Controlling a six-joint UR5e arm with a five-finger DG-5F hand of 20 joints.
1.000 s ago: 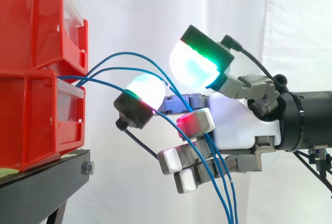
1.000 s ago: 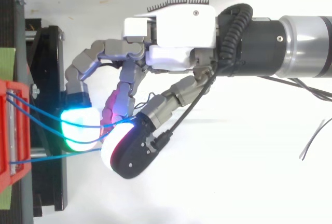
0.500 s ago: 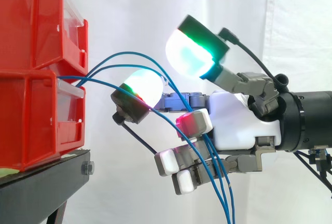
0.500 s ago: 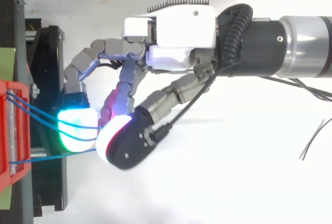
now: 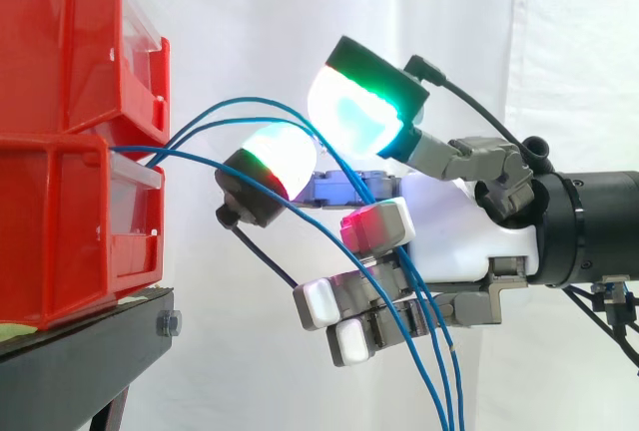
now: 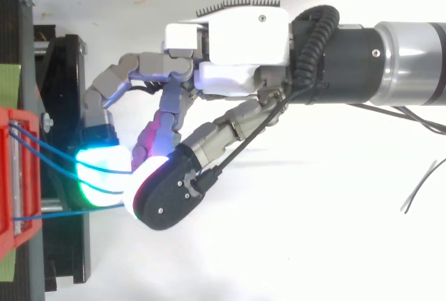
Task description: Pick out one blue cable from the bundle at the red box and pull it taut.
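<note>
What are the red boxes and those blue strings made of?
The red boxes look like hard, shiny plastic: smooth moulded walls with a gloss. The blue cables are probably thin wire in a smooth plastic coat, since they hold springy arcs.

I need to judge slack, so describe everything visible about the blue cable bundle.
The blue cable bundle is three thin, smooth, plastic-looking strands. They leave the gap between the stacked red bins, arc up and rightward apart from each other, slack, then cross the fingers of the open hand and hang down together past the side view's lower edge.
</note>
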